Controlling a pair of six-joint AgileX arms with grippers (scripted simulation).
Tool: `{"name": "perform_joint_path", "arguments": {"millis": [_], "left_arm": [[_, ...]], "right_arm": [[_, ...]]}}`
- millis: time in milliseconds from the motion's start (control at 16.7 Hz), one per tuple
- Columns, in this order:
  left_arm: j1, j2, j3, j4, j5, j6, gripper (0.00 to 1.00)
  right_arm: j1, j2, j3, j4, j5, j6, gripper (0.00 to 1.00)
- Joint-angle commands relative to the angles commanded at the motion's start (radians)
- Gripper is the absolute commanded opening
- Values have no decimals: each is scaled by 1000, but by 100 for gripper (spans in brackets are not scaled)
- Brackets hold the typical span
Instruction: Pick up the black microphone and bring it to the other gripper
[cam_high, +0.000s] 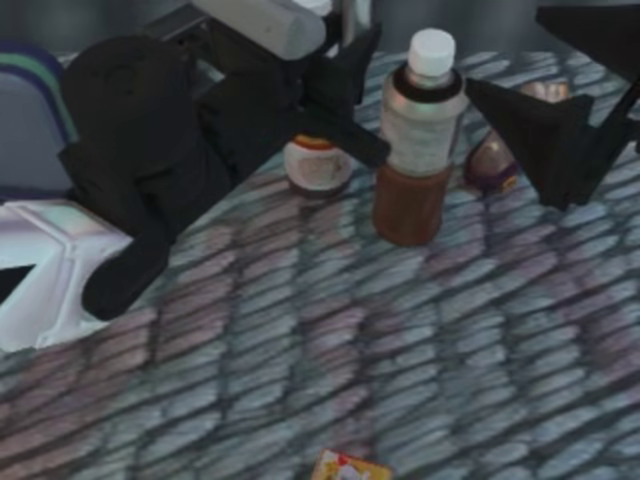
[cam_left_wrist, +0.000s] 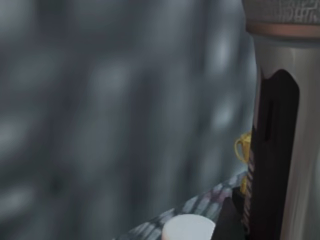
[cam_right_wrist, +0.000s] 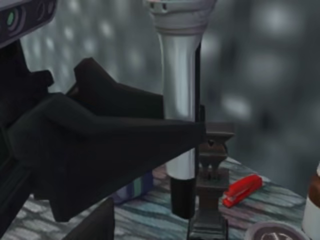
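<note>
- My left gripper (cam_high: 345, 95) is clenched on the black microphone (cam_right_wrist: 179, 105), held upright above the table's far edge.
- My right gripper (cam_high: 545, 150) waits apart, fingers spread.
- I'd approach slowly, avoiding the jar (cam_high: 418, 140) between them.

Microphone (cam_right_wrist: 179, 100): handle glossy, silvery, metal-like, black lower end matt. Left gripper (cam_right_wrist: 197, 132) fingers (cam_right_wrist: 125, 145): matt black, plastic-looking. Table (cam_high: 400, 340): woven-looking pattern, dull sheen. Jar (cam_high: 418, 150): smooth white cap, brown body with a whitish upper part. Stapler (cam_right_wrist: 243, 190): glossy red plastic.
</note>
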Motion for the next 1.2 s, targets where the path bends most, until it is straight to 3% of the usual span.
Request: {"name": "perform_joint_path", "arguments": {"millis": [240, 600, 780, 1080, 1200], "left_arm": [[0, 0, 0, 0, 0, 0, 0], [0, 0, 0, 0, 0, 0, 0], [0, 0, 0, 0, 0, 0, 0], [0, 0, 0, 0, 0, 0, 0], [0, 0, 0, 0, 0, 0, 0]], "right_arm": [[41, 129, 100, 49, -72, -2, 100], [41, 137, 106, 52, -73, -2, 100], [81, 210, 170, 67, -38, 0, 100], [186, 423, 337, 106, 70, 5, 100], [213, 468, 377, 114, 98, 6, 100]]}}
